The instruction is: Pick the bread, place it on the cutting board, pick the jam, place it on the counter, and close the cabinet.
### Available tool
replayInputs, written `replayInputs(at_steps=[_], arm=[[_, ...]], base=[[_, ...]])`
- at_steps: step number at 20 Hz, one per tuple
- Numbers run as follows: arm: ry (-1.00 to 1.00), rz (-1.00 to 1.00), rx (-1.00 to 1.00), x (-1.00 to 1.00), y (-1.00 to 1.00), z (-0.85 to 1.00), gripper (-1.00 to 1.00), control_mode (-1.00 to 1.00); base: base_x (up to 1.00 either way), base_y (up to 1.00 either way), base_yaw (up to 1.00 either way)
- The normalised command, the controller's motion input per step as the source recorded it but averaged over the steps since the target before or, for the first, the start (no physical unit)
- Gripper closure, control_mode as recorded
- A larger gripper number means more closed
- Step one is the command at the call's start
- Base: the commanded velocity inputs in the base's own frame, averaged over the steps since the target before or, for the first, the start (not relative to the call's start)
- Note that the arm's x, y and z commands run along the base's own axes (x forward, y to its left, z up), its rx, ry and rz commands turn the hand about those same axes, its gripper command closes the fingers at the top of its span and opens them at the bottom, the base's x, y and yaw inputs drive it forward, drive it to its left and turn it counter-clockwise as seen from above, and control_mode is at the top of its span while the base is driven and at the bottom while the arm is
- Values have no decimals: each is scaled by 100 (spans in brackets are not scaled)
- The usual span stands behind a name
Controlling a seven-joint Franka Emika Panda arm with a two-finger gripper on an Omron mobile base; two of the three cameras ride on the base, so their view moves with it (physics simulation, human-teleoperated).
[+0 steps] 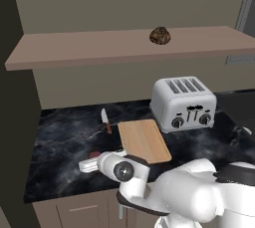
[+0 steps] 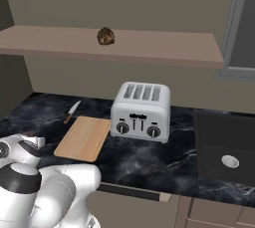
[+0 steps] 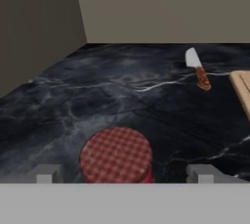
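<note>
The hand [image 3: 124, 175] hangs low over the front left of the black marbled worktop [image 1: 64, 142], its jaws spread wide and gripping nothing. In the hand view the two fingertips [image 3: 46, 174] stand on either side of the jam [image 3: 116, 155], a small red jar with a checked lid, which stands upright on the worktop between them and clear of both. In the left base view only a sliver of the red jar [image 1: 94, 155] shows just behind the arm's wrist.

The bread [image 1: 160, 35] (a dark, lumpy round loaf) sits on the brown shelf [image 1: 74, 50] of the wall cabinet [image 1: 99, 3], well above the worktop. The cutting board [image 1: 144, 140] lies flat and bare on the worktop, right of the jar. A knife [image 3: 197, 68] with a reddish handle lies just beyond the board's far left corner, and a silver toaster [image 2: 141, 111] stands just right of the board.
</note>
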Motion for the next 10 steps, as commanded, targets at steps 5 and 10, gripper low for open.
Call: replayInputs(at_steps=[5,10], arm=[[0,0,0,-1,-17,22,-100,-100],[0,0,0,-1,-18,30,-100,-100]], base=[[0,0,0],[0,0,0]])
